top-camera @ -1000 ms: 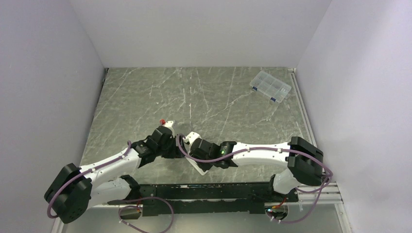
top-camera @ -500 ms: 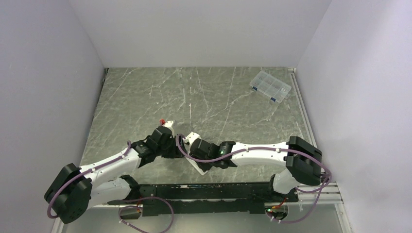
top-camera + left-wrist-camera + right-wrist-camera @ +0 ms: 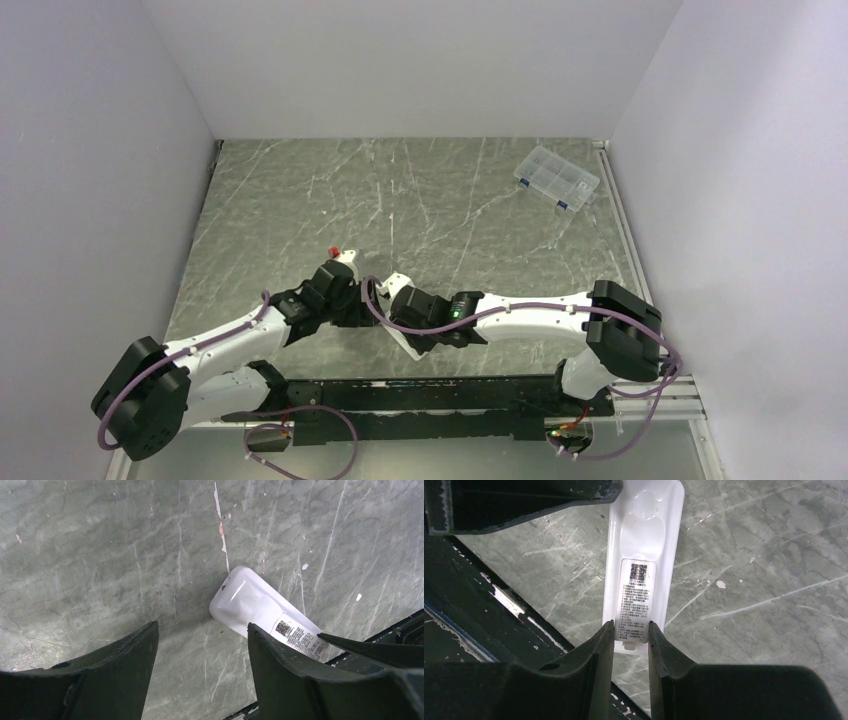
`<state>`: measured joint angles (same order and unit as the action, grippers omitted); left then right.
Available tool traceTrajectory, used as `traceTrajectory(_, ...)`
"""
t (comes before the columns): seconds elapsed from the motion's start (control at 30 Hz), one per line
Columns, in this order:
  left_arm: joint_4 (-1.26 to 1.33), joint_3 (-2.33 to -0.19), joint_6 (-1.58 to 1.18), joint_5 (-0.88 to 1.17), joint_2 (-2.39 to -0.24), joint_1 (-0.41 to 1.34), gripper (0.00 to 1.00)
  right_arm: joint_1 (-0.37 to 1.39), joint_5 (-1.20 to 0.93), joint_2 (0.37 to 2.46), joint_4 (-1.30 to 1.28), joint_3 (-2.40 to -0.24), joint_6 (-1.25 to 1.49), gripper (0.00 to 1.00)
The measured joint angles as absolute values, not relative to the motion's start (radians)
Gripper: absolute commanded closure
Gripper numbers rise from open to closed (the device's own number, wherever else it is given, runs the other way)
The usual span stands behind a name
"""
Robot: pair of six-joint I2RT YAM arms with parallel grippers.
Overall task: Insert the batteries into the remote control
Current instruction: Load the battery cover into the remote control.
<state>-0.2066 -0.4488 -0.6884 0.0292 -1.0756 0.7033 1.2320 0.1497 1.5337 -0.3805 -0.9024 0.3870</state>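
The remote control (image 3: 644,545) is seen lying label-side up on the marbled surface (image 3: 100,555), close to the near edge. The left end effector (image 3: 201,627) is held spread wide beside its rounded end (not touching). The right end effector (image 3: 631,626), its 2 fingers narrowly parted, is set over the labelled end; a pinch cannot be confirmed.

- I'm seeing a clear compartmented plastic box (image 3: 557,179) sitting in the upper right of the overhead frame.
- It's resting on a grey marbled table (image 3: 430,190).
- A small red bit (image 3: 334,249) is lying left of centre; I can't identify it.
- Plain pale walls (image 3: 410,60) are closing in the scene.
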Motion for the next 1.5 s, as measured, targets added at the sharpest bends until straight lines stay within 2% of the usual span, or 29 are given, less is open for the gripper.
traceTrajectory(1.03, -0.206, -0.445, -0.688, 0.037, -1.076, 0.699, 0.3, 1.232, 0.149, 1.534, -0.379, -0.902, 0.401, 0.62)
traceTrajectory(1.2, -0.206, -0.445, -0.688, 0.038, -1.076, 0.696, 0.3, 1.232, 0.146, 1.534, -0.373, -0.902, 0.406, 0.62)
traceTrajectory(1.5, -0.206, -0.443, -0.688, 0.041, -1.076, 0.694, 0.3, 1.23, 0.151, 1.508, -0.374, -0.902, 0.422, 0.69)
